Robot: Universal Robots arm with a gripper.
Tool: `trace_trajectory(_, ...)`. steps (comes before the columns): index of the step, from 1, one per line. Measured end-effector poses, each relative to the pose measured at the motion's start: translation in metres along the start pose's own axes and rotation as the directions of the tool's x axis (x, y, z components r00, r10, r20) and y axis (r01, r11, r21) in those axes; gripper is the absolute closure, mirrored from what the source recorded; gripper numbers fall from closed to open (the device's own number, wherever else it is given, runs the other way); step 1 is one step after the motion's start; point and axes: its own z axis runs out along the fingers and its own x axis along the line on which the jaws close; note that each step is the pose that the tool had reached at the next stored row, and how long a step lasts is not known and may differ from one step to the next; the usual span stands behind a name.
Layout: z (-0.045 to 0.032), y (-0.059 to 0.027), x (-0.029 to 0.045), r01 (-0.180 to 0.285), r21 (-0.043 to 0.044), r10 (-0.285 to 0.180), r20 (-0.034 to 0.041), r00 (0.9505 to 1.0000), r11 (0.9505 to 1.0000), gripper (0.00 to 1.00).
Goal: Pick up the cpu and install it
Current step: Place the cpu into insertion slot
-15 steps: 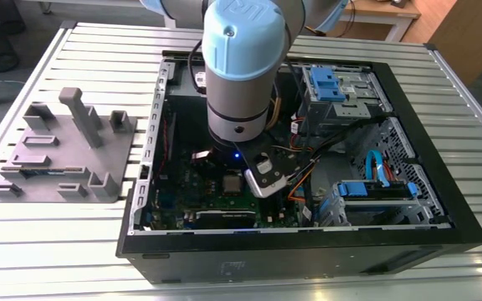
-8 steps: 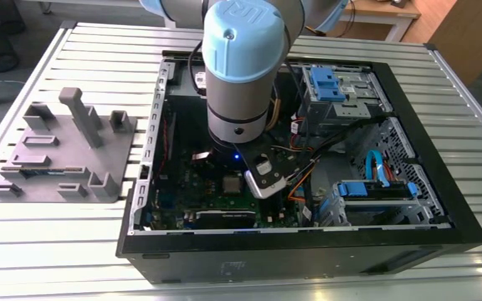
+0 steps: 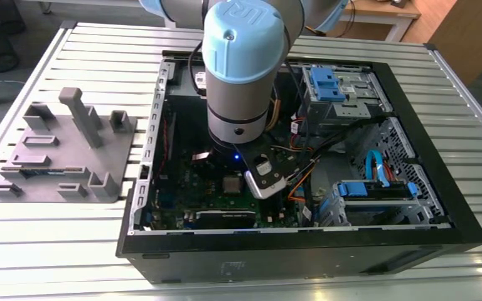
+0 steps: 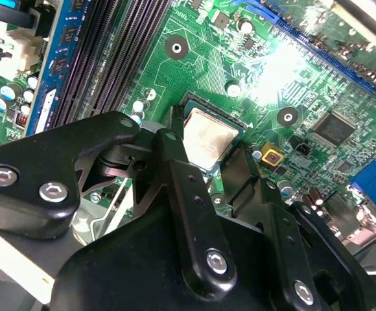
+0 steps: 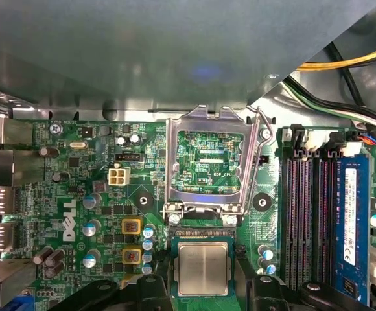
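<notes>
In the exterior view we see the arm (image 3: 241,69) reaching down into an open computer case (image 3: 442,207) lying on a slatted table (image 3: 98,251). The cpu (image 3: 231,184) sits flat on the green motherboard (image 3: 199,182) just beside the wrist, and a grey plastic block (image 3: 57,157) lies outside the case on the exterior view's left.

In the second wrist view the gripper (image 4: 211,155) straddles the cpu (image 4: 209,133), which lies in its socket with one black finger (image 4: 175,168) on each side.

In the first wrist view the cpu (image 5: 203,265) lies flat in the socket, with the shiny socket frame (image 5: 212,113) swung up beyond it. The gripper (image 5: 205,286) has its jaws closed against the chip (no gap shows on either side), so we see it held.
</notes>
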Motion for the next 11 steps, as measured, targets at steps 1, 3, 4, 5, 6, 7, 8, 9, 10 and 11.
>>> trace_trajectory(1,0.0003,0.0002,-0.0001,0.0,-0.0003,0.0,0.0001,1.0,1.0,0.53)
trace_trajectory(3,0.0006,0.0007,-0.0001,0.0,-0.0003,0.0,0.0002,1.0,1.0,0.53)
trace_trajectory(4,0.0005,0.0007,0.0,0.0,-0.0001,0.0,0.0001,1.0,1.0,0.53)
trace_trajectory(5,0.0005,0.0007,0.0,0.0,0.0,0.0,0.0,1.0,1.0,0.53)
trace_trajectory(6,0.0006,0.0007,0.0,0.0,0.0001,0.0,-0.0001,1.0,1.0,0.53)
trace_trajectory(7,0.0011,0.0008,0.0,0.0,0.0,0.0,0.0,1.0,1.0,0.53)
trace_trajectory(8,0.0015,0.0007,0.0001,0.0,0.0003,0.0,-0.0002,1.0,1.0,0.53)
trace_trajectory(9,0.0018,0.0006,0.0001,0.0,0.0005,0.0,-0.0003,1.0,1.0,0.53)
trace_trajectory(10,0.0019,0.0006,0.0001,0.0,0.0007,0.0,-0.0003,1.0,1.0,0.53)
trace_trajectory(11,0.0022,0.0006,0.0001,-0.001,0.0005,0.001,-0.0002,1.0,1.0,0.53)
